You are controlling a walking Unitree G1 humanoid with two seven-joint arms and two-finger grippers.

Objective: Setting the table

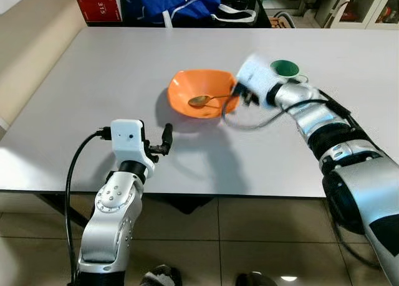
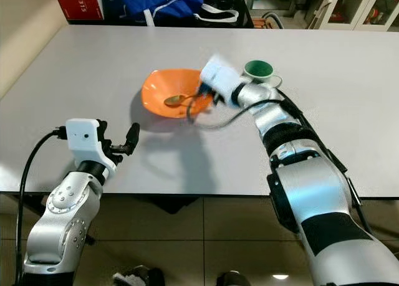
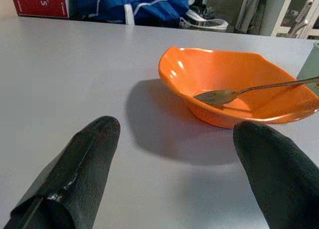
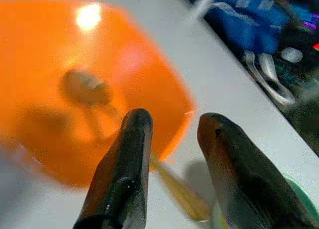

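My right pincer (image 4: 169, 154), fingers parted around the spoon (image 1: 209, 100) handle, may tip the orange bowl (image 1: 201, 93) over if it snags.

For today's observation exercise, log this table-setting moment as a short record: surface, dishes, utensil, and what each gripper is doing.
surface: grey table
bowl: orange bowl, near the table's middle
utensil: spoon, scoop end inside the bowl, handle over its rim towards the right gripper
cup: green cup, beyond the right wrist
right gripper: at the bowl's rim, fingers apart, spoon handle between them
left gripper: open, low over the table, short of the bowl
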